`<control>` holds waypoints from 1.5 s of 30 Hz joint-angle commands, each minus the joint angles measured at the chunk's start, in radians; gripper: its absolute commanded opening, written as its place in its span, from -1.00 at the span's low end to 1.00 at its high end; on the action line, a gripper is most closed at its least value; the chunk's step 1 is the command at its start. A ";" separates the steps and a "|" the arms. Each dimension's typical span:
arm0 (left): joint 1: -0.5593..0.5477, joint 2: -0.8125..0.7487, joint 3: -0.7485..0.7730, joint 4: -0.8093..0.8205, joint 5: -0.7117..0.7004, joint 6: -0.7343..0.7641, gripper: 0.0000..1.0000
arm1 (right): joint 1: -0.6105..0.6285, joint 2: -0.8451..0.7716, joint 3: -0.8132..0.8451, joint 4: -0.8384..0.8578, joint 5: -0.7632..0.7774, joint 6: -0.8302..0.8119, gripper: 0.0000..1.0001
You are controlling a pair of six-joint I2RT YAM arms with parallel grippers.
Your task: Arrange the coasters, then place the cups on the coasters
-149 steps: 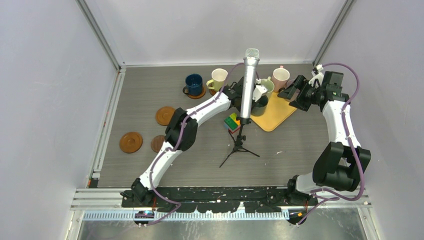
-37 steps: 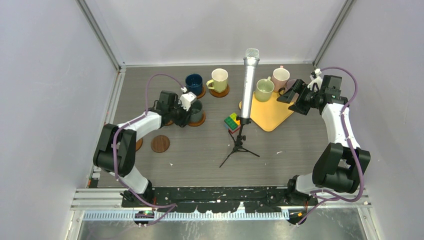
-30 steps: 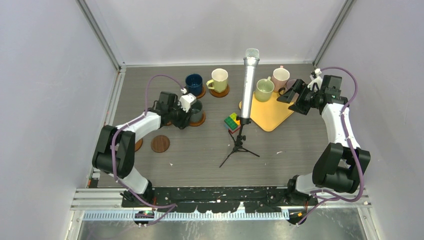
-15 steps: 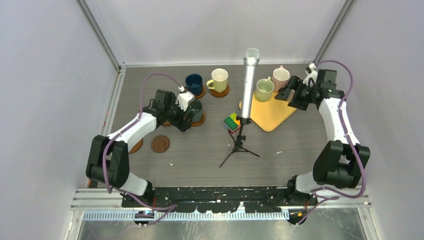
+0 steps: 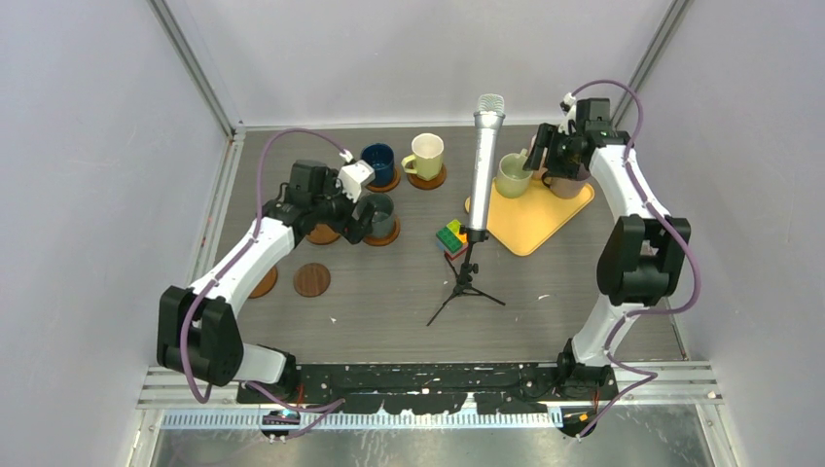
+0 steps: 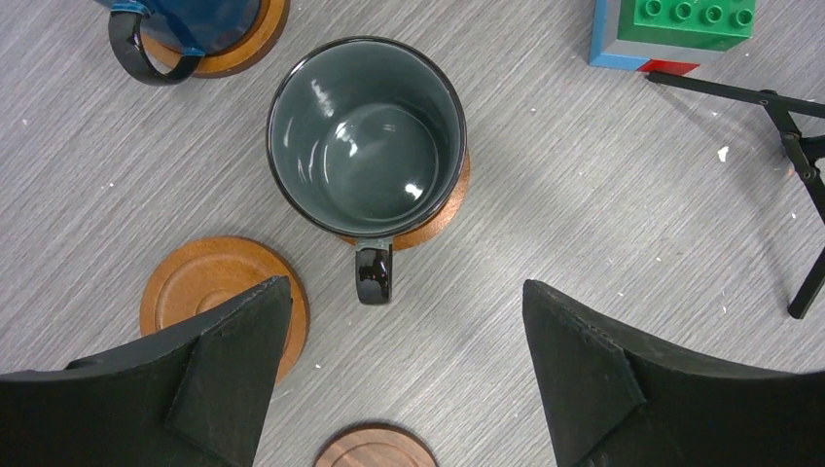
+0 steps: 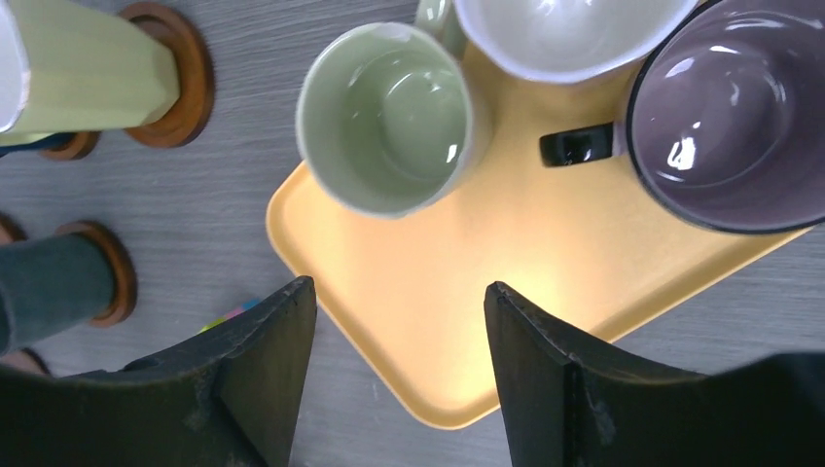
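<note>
Three cups (image 6: 367,136) on coasters (image 6: 449,204) left, other cups (image 5: 513,175) on tray (image 5: 530,232) right

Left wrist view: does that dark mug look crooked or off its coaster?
Nothing stands out. The dark grey-green mug stands upright on its coaster, empty, no spill. The coaster shows only on one side, likely the camera angle. The left gripper is open, clear of it.

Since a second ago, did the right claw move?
Yes. The right claw swung left and toward the back wall, closer to the microphone.
</note>
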 commanded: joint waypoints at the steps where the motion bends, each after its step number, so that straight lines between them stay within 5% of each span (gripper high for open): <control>1: -0.003 -0.045 0.024 -0.019 0.022 -0.006 0.81 | 0.002 0.070 0.095 0.000 0.079 -0.014 0.35; 26: -0.003 -0.059 0.025 -0.032 0.032 -0.012 0.82 | 0.022 0.321 0.287 0.020 0.085 -0.014 -0.10; 39: -0.003 -0.051 0.033 -0.032 0.048 -0.025 0.82 | 0.036 0.301 0.268 -0.011 0.057 -0.046 -0.54; 45: -0.003 -0.049 0.040 -0.031 0.056 -0.036 0.82 | 0.040 0.282 0.253 -0.037 0.043 -0.078 -0.59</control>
